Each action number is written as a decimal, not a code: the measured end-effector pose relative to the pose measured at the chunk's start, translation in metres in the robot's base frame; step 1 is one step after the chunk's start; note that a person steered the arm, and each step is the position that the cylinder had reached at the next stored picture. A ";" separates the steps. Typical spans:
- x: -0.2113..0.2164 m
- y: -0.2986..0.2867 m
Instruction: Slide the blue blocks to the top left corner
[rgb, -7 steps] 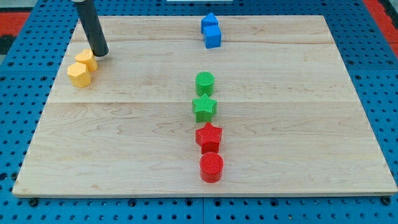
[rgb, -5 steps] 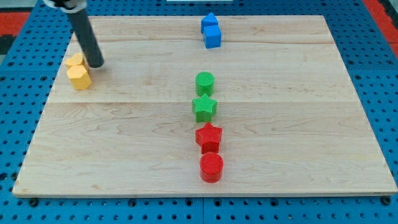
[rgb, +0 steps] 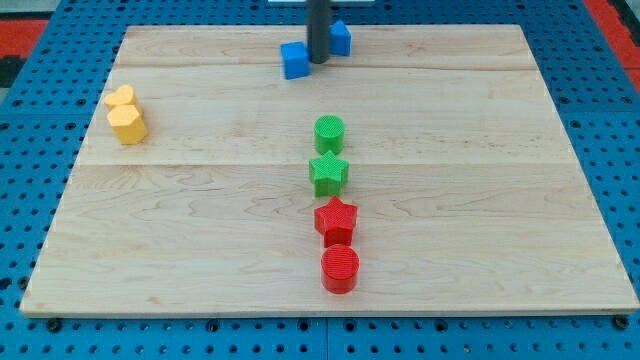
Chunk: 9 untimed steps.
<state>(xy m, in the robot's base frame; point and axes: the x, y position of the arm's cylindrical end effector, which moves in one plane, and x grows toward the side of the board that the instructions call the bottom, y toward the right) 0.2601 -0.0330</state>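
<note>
A blue cube (rgb: 295, 60) lies near the board's top edge, left of centre. A second blue block (rgb: 341, 38) sits just up and right of it, partly hidden by the rod. My tip (rgb: 318, 60) stands between the two, touching the cube's right side. The wooden board (rgb: 200, 200) fills the view; its top left corner is far to the left of both blue blocks.
Two yellow blocks (rgb: 126, 113) sit together at the left edge. A green cylinder (rgb: 329, 132) and a green star (rgb: 329, 173) stand at centre. A red star (rgb: 336, 220) and a red cylinder (rgb: 340, 268) lie below them.
My tip went from beside the yellow blocks at the left to the top centre. The two blue blocks, earlier stacked together, are now split, with the cube pushed left.
</note>
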 end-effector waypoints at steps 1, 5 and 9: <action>0.004 -0.072; -0.017 -0.154; -0.052 0.076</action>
<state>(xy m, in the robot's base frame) 0.2085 0.0435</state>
